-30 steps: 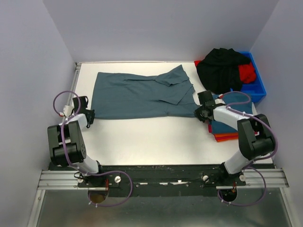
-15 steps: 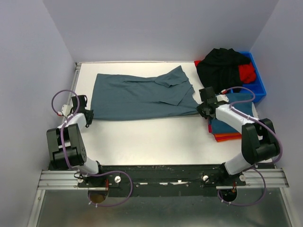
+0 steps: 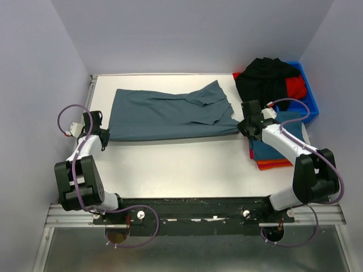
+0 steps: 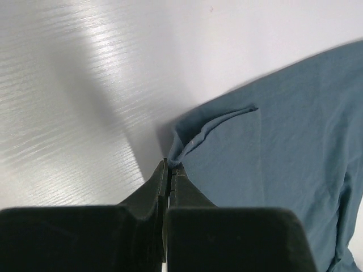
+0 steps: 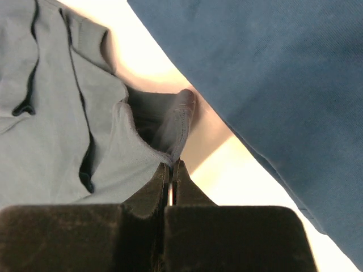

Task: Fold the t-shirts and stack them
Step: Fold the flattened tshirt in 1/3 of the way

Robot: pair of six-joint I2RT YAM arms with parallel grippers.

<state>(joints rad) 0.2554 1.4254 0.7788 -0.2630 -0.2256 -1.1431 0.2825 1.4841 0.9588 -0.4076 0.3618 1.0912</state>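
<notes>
A slate teal-blue t-shirt lies spread across the table's back half, one sleeve folded over it at the right. My left gripper is shut on its near left corner; the left wrist view has the cloth pinched at the jaw tips. My right gripper is shut on the near right corner, where the hem bunches at the tips. Beside the right arm sits a folded stack, with a blue shirt on top and orange and red under it.
A blue plastic bin stands at the back right, with a black shirt and a red one heaped in and over it. Grey walls close in the white table on three sides.
The right gripper shut on the shirt's near right corner. Both grippers have risen, lifting the shirt's near edge.
</notes>
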